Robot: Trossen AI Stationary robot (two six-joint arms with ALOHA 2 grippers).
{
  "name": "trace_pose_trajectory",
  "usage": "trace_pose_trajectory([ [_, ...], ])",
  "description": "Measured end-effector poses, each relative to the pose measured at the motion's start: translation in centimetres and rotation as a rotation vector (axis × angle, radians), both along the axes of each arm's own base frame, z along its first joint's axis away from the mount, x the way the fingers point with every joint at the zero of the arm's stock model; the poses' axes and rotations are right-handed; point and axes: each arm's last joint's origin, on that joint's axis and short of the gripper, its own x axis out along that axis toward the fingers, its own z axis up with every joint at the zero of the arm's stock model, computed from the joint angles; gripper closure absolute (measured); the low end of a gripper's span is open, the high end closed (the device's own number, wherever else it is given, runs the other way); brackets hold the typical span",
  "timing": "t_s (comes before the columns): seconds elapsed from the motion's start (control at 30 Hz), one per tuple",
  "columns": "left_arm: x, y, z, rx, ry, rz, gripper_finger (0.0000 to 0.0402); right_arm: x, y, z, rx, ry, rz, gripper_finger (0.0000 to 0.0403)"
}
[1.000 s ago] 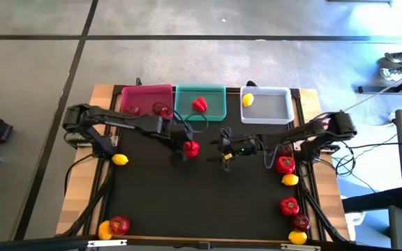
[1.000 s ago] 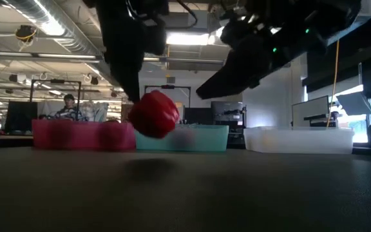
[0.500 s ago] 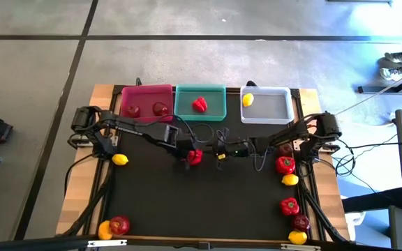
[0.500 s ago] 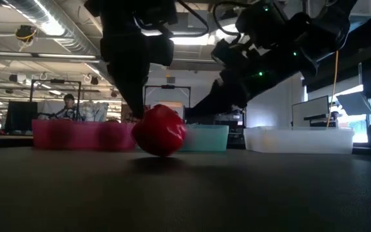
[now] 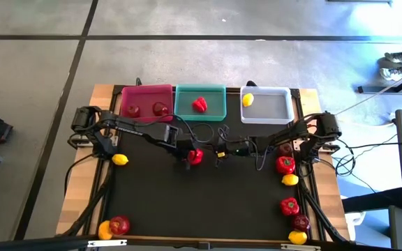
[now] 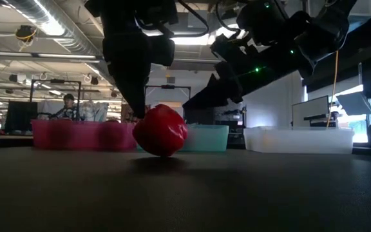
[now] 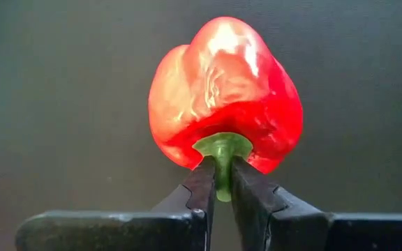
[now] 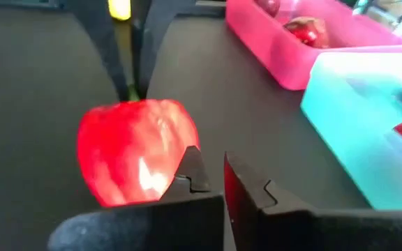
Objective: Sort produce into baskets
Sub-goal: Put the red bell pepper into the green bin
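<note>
A bright red bell pepper (image 5: pixel 195 157) hangs just above the black mat at mid-table, its green stem in my shut left gripper (image 7: pixel 218 173). My right gripper (image 8: pixel 208 167) is shut and stands close against the pepper's right side, level with it. At the far edge stand three baskets. The pink basket (image 5: pixel 145 92) holds two apples, the teal basket (image 5: pixel 215 111) holds a pepper (image 5: pixel 199 104), and the white basket (image 5: pixel 271 111) holds a lemon (image 5: pixel 247 100). My left gripper pinches the pepper's green stem (image 7: pixel 220 148) between its two fingertips. The fingers (image 6: pixel 131 90) slant down from above on the table's left side. The pepper (image 6: pixel 160 131) hangs with its underside a little above the mat. My right gripper's fingertip (image 8: pixel 189 162) stands at the pepper's side (image 8: pixel 135 157); whether it touches, I cannot tell.
A lemon (image 5: pixel 120 160) lies at the mat's left edge. An apple (image 5: pixel 119 224) and a lemon (image 5: pixel 105 229) lie near-left. Along the right edge lie peppers (image 5: pixel 285 164) (image 5: pixel 289 206), lemons (image 5: pixel 290 180) (image 5: pixel 297 237) and an apple (image 5: pixel 301 222). Cables hang around both arms.
My left gripper has come down and a little toward the near edge with the pepper, which was clear of the mat and now hangs just above it. My right gripper has moved left toward the pepper and has shut beside it.
</note>
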Motion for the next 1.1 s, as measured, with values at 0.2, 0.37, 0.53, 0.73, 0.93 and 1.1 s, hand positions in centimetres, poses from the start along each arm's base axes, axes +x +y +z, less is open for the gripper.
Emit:
trace_pose_trajectory([
  [0.2,0.2,0.0,0.3,-0.003,-0.029,0.017,0.0371,0.3,0.1,-1.1,0.008,0.016,0.011,0.0402],
  [0.37,0.7,0.0,1.2,-0.010,-0.059,0.029,0.0369,0.4,0.1,-2.4,0.024,0.054,0.002,0.0402],
  [0.53,1.2,0.0,1.6,-0.012,-0.106,0.028,0.0365,0.4,0.1,-3.0,0.025,0.071,0.001,0.0402],
  [0.73,1.5,0.0,1.8,-0.009,-0.141,0.021,0.0371,0.6,0.2,-3.7,0.038,0.069,0.010,0.0402],
  [0.93,1.5,0.1,1.8,-0.006,-0.141,0.020,0.0372,0.5,0.2,-4.0,0.031,0.099,0.017,0.0402],
  [1.1,1.4,0.3,1.7,-0.004,-0.126,0.029,0.0372,0.5,0.2,-4.0,0.024,0.105,0.012,0.0402],
])
